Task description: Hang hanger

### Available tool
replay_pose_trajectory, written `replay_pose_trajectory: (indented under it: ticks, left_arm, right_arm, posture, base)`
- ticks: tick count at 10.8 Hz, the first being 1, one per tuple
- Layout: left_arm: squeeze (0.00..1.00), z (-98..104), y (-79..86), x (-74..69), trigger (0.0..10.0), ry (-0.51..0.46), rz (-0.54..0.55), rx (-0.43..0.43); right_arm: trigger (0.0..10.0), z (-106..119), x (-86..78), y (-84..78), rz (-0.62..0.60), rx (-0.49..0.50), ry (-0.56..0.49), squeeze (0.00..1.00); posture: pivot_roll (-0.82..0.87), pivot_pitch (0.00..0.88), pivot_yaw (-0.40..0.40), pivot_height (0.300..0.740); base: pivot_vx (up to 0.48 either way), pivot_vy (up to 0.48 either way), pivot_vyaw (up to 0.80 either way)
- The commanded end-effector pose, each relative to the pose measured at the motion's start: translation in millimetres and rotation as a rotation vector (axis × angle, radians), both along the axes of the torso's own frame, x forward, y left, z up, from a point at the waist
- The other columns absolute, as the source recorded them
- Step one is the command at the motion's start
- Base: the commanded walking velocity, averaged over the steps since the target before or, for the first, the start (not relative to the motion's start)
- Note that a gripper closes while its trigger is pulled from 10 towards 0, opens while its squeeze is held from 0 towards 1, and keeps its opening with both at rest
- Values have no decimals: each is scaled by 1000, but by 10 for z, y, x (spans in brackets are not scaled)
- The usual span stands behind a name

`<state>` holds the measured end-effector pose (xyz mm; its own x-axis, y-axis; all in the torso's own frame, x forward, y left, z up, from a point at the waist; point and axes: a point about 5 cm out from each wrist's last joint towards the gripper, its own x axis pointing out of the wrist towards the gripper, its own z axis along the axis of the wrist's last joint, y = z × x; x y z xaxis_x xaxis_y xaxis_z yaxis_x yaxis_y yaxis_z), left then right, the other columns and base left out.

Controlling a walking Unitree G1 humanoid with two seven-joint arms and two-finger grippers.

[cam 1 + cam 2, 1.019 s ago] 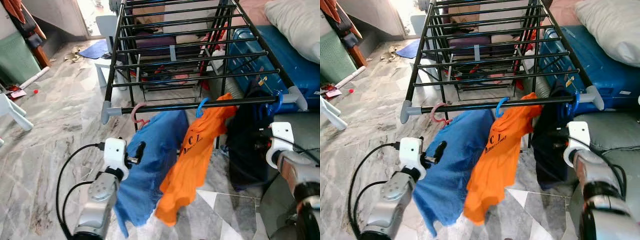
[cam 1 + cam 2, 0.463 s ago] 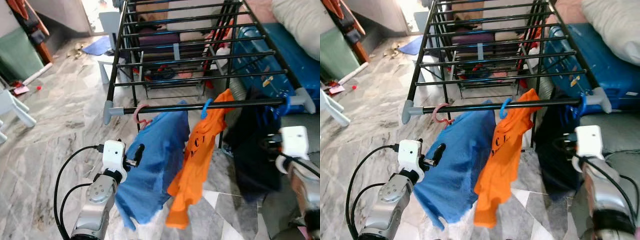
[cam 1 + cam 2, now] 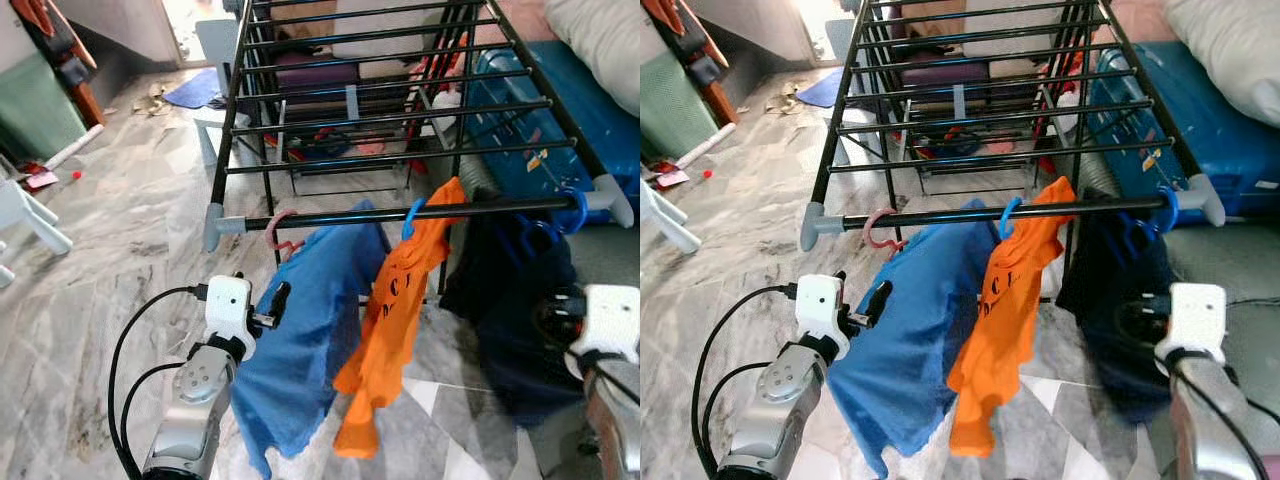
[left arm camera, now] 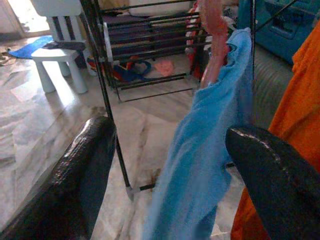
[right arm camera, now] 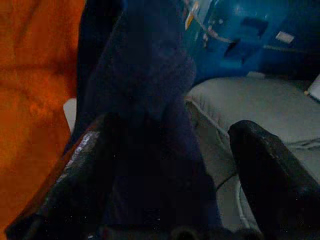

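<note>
Hanger hooks all sit on the front rail now!

Right gripper (image 5: 170, 165), jaws apart, faces the limp dark garment (image 3: 1120, 290) under its blue hanger (image 3: 1167, 205); left gripper (image 4: 170, 165), jaws spread, fronts the blue shirt (image 4: 200, 165). Cloth looks soft and swingy, so take the stiff hook. Head views show the drying rack (image 3: 400, 212); wrist views show jaw gaps.

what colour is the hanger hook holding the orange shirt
Blue hanger hook above the orange shirt, clearest in the right eye view.
</note>
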<state>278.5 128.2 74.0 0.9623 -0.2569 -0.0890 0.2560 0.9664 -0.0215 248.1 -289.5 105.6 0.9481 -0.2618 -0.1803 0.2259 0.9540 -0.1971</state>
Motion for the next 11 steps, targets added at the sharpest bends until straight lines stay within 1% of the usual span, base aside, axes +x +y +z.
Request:
replay_pose_trajectory:
  ticks: [1,3,4,5,6,7,8,9,11]
  left_arm:
    - [0,12,18,7,10000,1,9,-8]
    - [0,11,35,-7,10000,2,14,-5]
    - [0,-3,51,-24,10000,5,20,3]
    - [0,-17,44,-25,10000,22,18,2]
    - [0,-40,75,-7,10000,62,78,30]
    - [0,-18,62,9,10000,40,56,4]
    - [0,-21,58,10,10000,31,63,18]
    - [0,-107,36,-33,10000,66,67,23]
    - [0,-144,-11,-47,10000,76,59,17]
  right_arm:
    - [10000,51,-53,44,8,4,-18,1000]
    - [10000,73,-221,124,3,-20,-37,1000]
    - [10000,105,-282,219,-8,-44,-71,1000]
    - [10000,138,-289,272,-24,-81,-102,1000]
    - [10000,129,-275,342,-12,-76,-103,1000]
    - [10000,127,-253,403,0,-68,-107,1000]
    - [10000,160,-235,412,-2,-84,-125,1000]
    - [10000,163,-220,379,-29,-99,-133,1000]
    - [10000,185,-196,378,-45,-96,-158,1000]
  posture:
    - [-191,74,102,740]
    - [-193,73,95,740]
    - [-189,71,97,740]
    - [-190,65,94,740]
    - [-193,55,89,740]
    - [-195,43,83,740]
    - [-200,28,85,740]
    - [-205,6,84,740]
    - [-208,0,84,740]
  base:
    - [0,0,0]
    - [0,0,0]
    - [0,0,0]
    - [0,0,0]
    - [0,0,0]
    - [0,0,0]
    - [0,0,0]
    - [0,0,0]
    - [0,0,0]
